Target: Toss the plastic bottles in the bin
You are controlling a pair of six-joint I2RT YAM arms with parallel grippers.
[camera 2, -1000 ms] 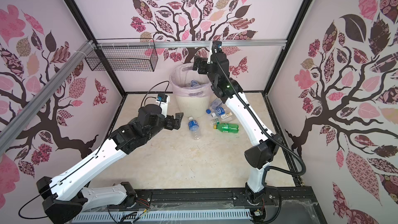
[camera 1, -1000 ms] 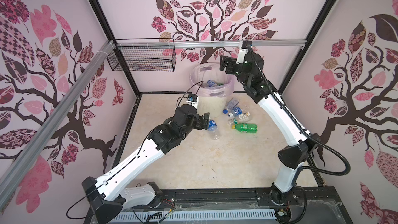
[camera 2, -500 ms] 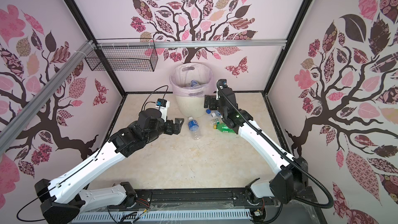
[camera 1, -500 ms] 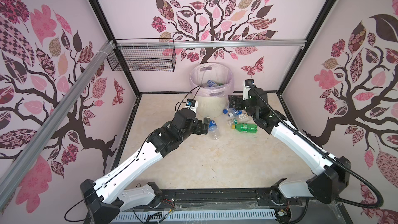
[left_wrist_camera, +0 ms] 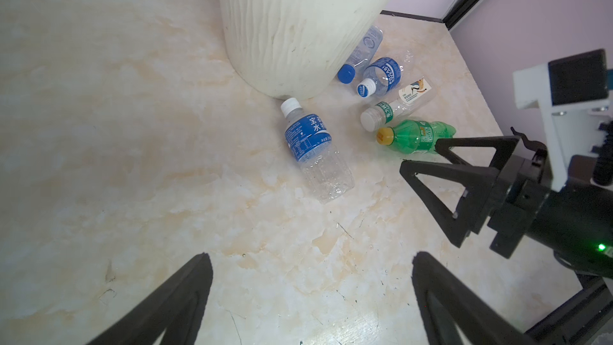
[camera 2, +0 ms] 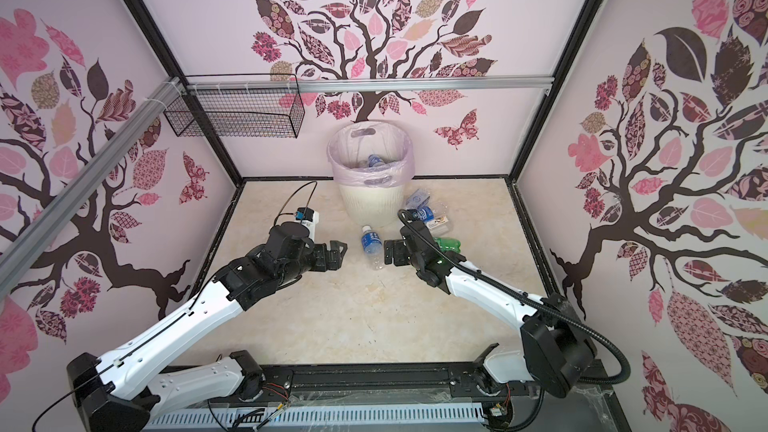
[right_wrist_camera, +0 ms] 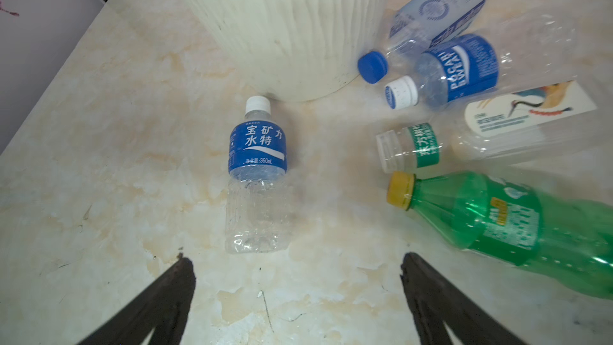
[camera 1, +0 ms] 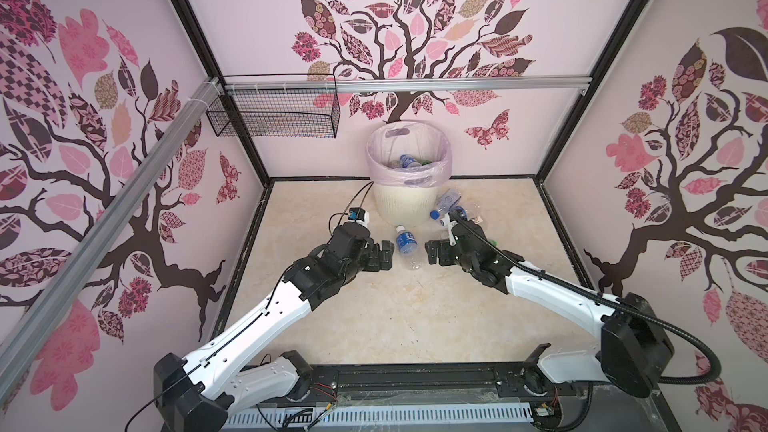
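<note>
Approach phase. Left gripper (camera 1: 387,257) and right gripper (camera 1: 430,253) hover with jaws wide apart and empty, flanking the blue-labelled bottle (camera 1: 406,242), which lies on the floor (camera 1: 374,317) with its cap at the foot of the bin (camera 1: 398,206). Next move (one arm should suffice): lower, straddle the bottle body, close.

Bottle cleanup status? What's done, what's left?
Done: a few bottles lie inside the bin.
In hand: nothing. The left gripper and right gripper are both open, flanking the blue-labelled bottle lying on the floor by the bin's base.
Left: that one plus four beside the bin: green bottle, bird-label bottle, Pocari bottle, blue-capped bottle.
</note>
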